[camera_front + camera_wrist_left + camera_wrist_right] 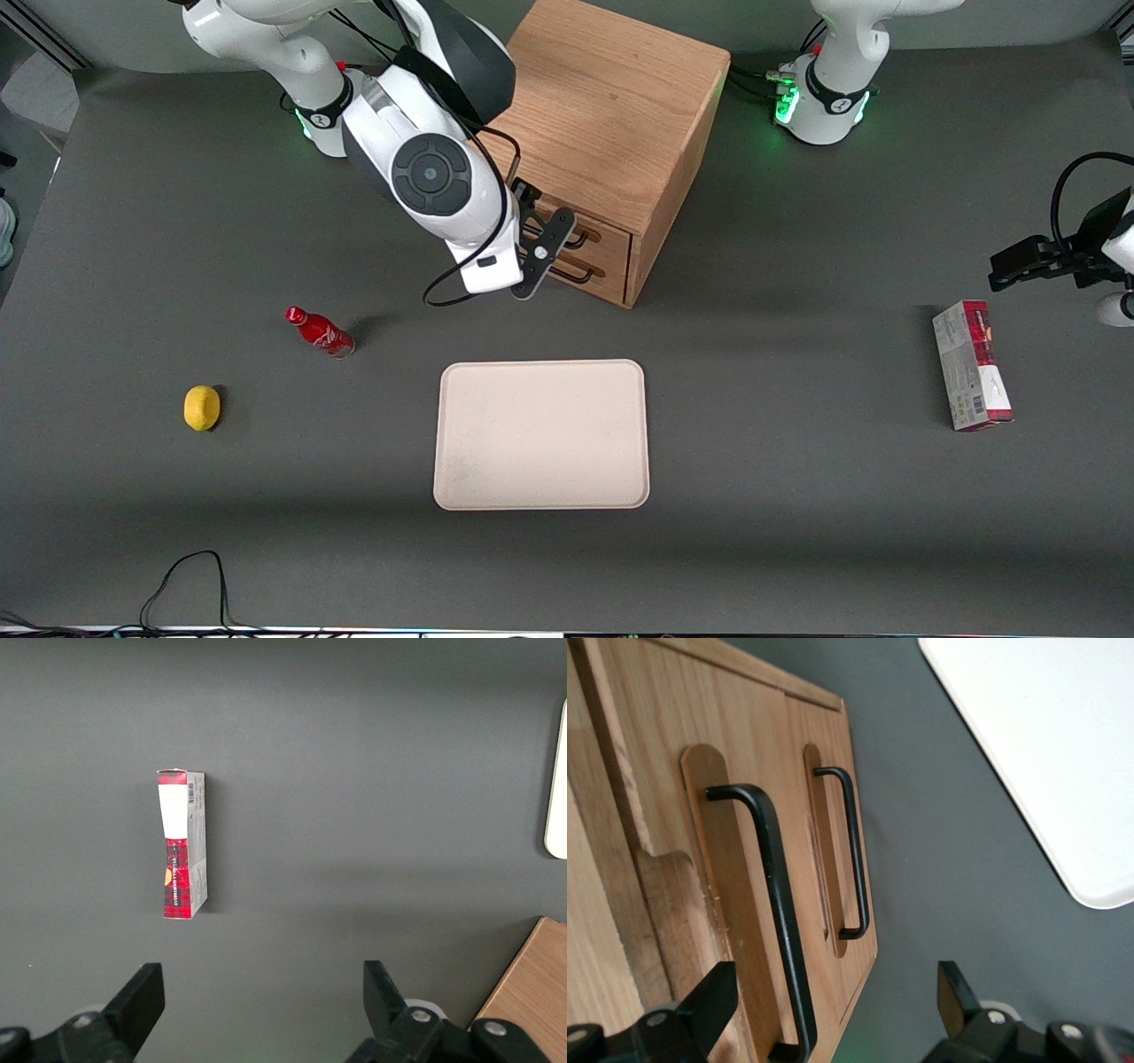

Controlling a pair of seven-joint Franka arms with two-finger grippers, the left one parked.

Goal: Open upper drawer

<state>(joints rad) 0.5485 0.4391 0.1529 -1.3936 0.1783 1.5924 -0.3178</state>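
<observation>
Right now the gripper [542, 252] hangs just in front of the cabinet [611, 133] face, fingers spread wide with nothing between them; in the wrist view the two fingertips [713, 997] stand well apart and bare, the black handle [775, 904] of the upper drawer [589, 229] lying near one of them but not yet enclosed; the drawer looks fully shut, flush with the cabinet front, directly above the lower drawer [592, 264] with its matching handle [852, 850]. What worries me is that likeness; the two wire bars sit close together, and a slightly low approach could close on the lower one; a shallow bite could also slip off the thin bar once the pull begins, or a skewed pull might drag the whole cabinet. The drawer faces out toward the tray [541, 434] and the working arm's end of the table; its handle runs lengthwise along the drawer front, level with the tabletop.
</observation>
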